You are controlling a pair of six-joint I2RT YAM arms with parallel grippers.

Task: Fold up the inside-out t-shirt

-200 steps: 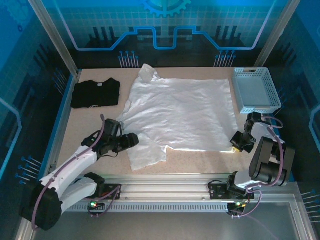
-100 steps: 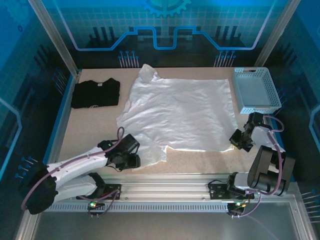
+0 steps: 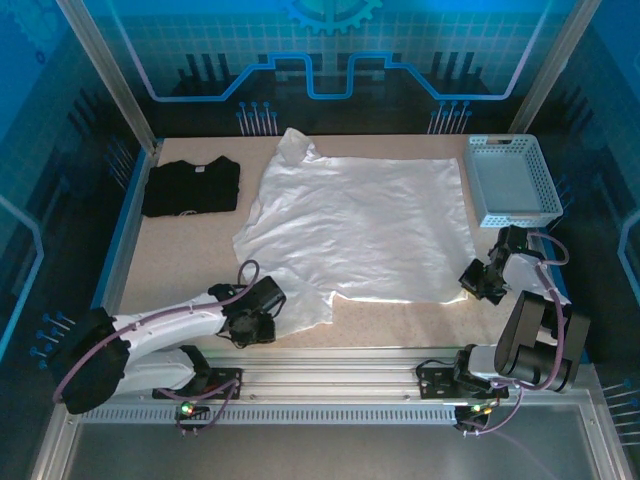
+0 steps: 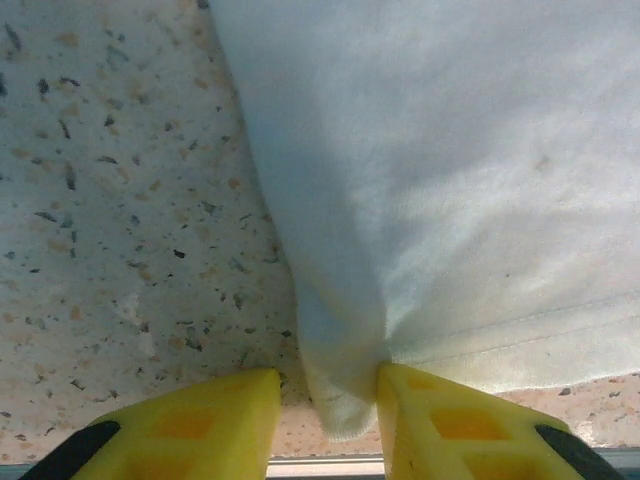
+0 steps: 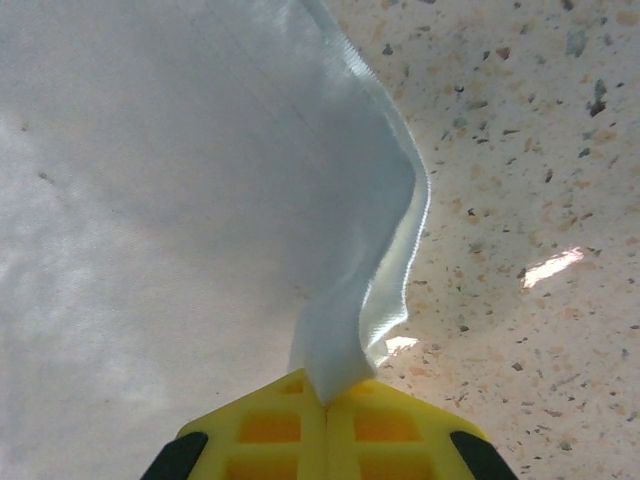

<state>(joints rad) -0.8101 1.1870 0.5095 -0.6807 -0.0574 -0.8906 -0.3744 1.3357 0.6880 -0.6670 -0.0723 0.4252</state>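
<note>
The inside-out t-shirt (image 3: 360,225) lies spread flat and white across the middle of the table, its collar toward the far left. My left gripper (image 3: 262,318) is low at the near left sleeve. In the left wrist view a bunched fold of the t-shirt (image 4: 340,370) stands between the yellow fingers (image 4: 215,420); the right finger touches it and a gap remains on the left, so the left gripper (image 4: 330,410) is still open. My right gripper (image 3: 475,283) sits at the near right corner. It is shut (image 5: 325,400) on the hem of the t-shirt (image 5: 360,330), which rises from the pinched jaws.
A folded black t-shirt (image 3: 190,186) lies at the far left. A light blue perforated basket (image 3: 512,180) stands at the far right. Speckled tabletop (image 3: 185,255) shows left of the white shirt. The metal rail (image 3: 330,370) runs along the near edge.
My left arm has swung toward the near edge and onto the sleeve's near corner, and its jaws have narrowed around the fabric. The right gripper shifted slightly and keeps its hold.
</note>
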